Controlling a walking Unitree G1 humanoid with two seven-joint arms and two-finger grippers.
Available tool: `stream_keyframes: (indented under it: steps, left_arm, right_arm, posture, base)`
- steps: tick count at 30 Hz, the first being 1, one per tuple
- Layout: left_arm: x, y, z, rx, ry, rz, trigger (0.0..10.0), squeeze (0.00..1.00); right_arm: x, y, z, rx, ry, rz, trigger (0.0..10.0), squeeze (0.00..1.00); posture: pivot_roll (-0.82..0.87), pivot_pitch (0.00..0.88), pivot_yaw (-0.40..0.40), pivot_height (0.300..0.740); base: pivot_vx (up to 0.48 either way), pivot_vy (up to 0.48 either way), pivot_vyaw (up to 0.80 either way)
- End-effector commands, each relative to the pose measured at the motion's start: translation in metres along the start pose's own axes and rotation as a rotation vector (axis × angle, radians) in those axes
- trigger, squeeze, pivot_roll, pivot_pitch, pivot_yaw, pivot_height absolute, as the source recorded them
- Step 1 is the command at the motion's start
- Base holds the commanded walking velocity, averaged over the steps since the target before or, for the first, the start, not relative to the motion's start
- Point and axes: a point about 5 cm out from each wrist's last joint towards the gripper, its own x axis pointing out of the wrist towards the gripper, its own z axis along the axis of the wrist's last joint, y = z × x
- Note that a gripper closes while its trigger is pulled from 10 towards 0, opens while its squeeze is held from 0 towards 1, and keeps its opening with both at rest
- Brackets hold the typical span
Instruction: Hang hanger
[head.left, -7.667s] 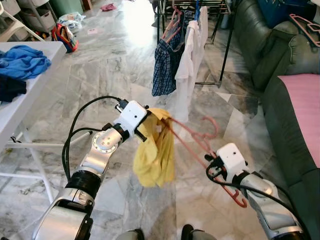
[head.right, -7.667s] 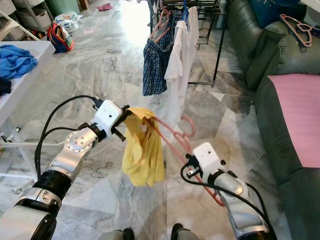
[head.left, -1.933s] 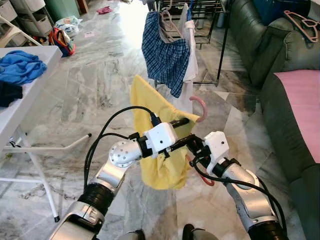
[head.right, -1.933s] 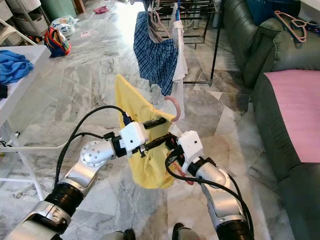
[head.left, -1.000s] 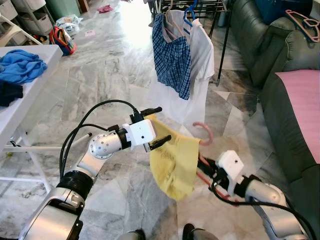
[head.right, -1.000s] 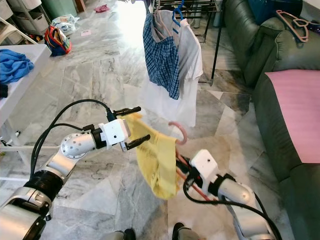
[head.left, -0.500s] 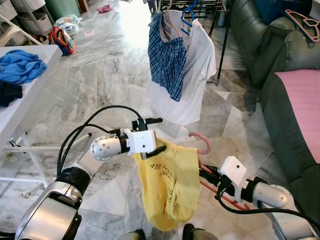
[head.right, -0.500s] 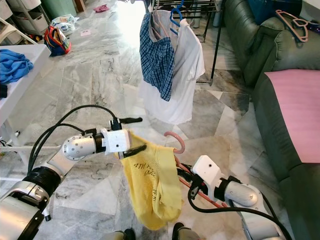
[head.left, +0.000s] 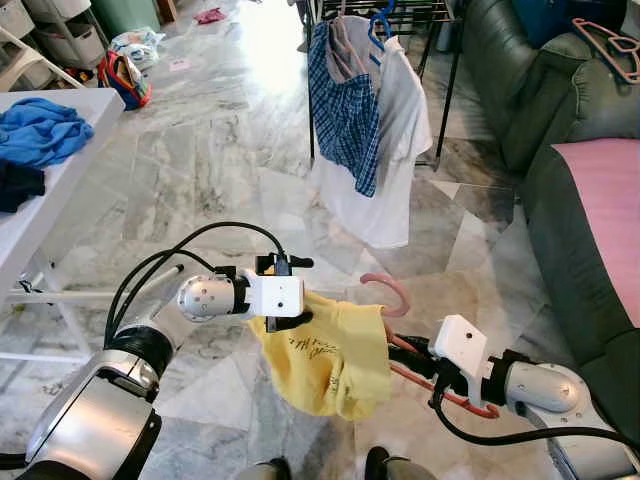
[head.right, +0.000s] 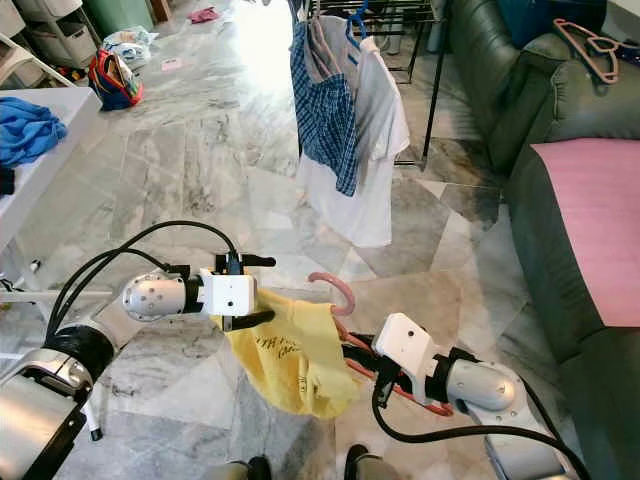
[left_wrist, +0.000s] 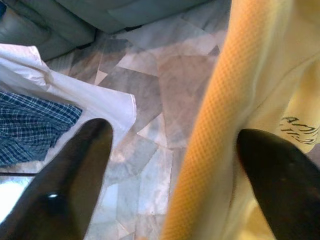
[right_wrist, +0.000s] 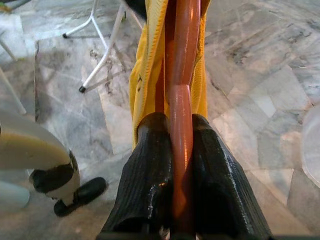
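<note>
A yellow shirt (head.left: 325, 350) hangs bunched on a pink hanger whose hook (head.left: 387, 291) points up in front of me. My right gripper (right_wrist: 173, 120) is shut on the hanger's pink bar, low on the right (head.left: 405, 352). My left gripper (head.left: 298, 292) is at the shirt's left shoulder, open, with the yellow fabric's edge (left_wrist: 210, 125) lying between its spread fingers. The drying rack (head.left: 445, 60) stands ahead, holding a plaid shirt (head.left: 345, 95) and a white shirt (head.left: 400, 140) on hangers.
A dark green sofa (head.left: 540, 110) with a pink cushion (head.left: 605, 210) and loose pink hangers (head.left: 610, 45) runs along the right. A white folding table (head.left: 45, 200) with blue clothes (head.left: 40, 125) stands on the left. Marble floor lies open between me and the rack.
The yellow shirt has gathered up shorter on the hanger, and the hanger hook has shifted slightly left. Left gripper stays open at the shirt's shoulder; right stays shut on the hanger.
</note>
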Motion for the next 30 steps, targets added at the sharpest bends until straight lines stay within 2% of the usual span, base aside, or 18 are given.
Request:
stream_keyframes:
  steps: [1, 2, 3, 4, 10, 22, 30]
  left_arm:
    - [-0.001, -0.001, -0.003, 0.004, 0.027, -0.026, 2.7, 0.00]
    - [-0.001, -0.001, -0.004, 0.001, 0.033, -0.036, 0.0, 0.00]
    - [-0.001, -0.001, -0.004, 0.005, 0.041, -0.052, 0.0, 0.00]
    - [-0.001, 0.000, -0.004, 0.007, 0.043, -0.056, 0.0, 0.00]
    - [0.001, 0.000, -0.004, 0.009, 0.056, -0.090, 0.0, 0.00]
    - [0.005, -0.012, -0.007, 0.015, 0.081, -0.156, 0.0, 0.00]
    - [0.008, -0.013, -0.006, 0.022, 0.089, -0.160, 0.0, 0.00]
  right_arm:
    - [0.001, -0.001, 0.010, -0.051, -0.024, 0.014, 10.0, 0.00]
    - [0.000, -0.004, 0.011, -0.081, -0.014, 0.008, 10.0, 0.00]
    - [-0.003, -0.011, 0.012, -0.162, 0.029, 0.003, 10.0, 0.00]
    - [-0.003, -0.012, 0.012, -0.186, 0.045, 0.004, 10.0, 0.00]
    - [-0.005, -0.022, 0.013, -0.256, 0.084, -0.027, 10.0, 0.00]
    - [0.002, -0.024, 0.019, -0.283, 0.056, -0.031, 10.0, 0.00]
    - [0.005, -0.019, 0.021, -0.279, 0.045, 0.003, 10.0, 0.00]
  posture:
    - [-0.13, 0.180, 0.077, 0.740]
    - [-0.13, 0.181, 0.078, 0.740]
    - [-0.13, 0.182, 0.079, 0.740]
    - [-0.13, 0.182, 0.079, 0.740]
    - [-0.13, 0.183, 0.079, 0.740]
    - [-0.13, 0.185, 0.077, 0.740]
    - [-0.13, 0.181, 0.080, 0.740]
  base:
    - [0.000, 0.000, 0.00]
    - [0.000, 0.000, 0.00]
    - [0.000, 0.000, 0.00]
    - [0.000, 0.000, 0.00]
    - [0.000, 0.000, 0.00]
    - [0.000, 0.000, 0.00]
    - [0.000, 0.000, 0.00]
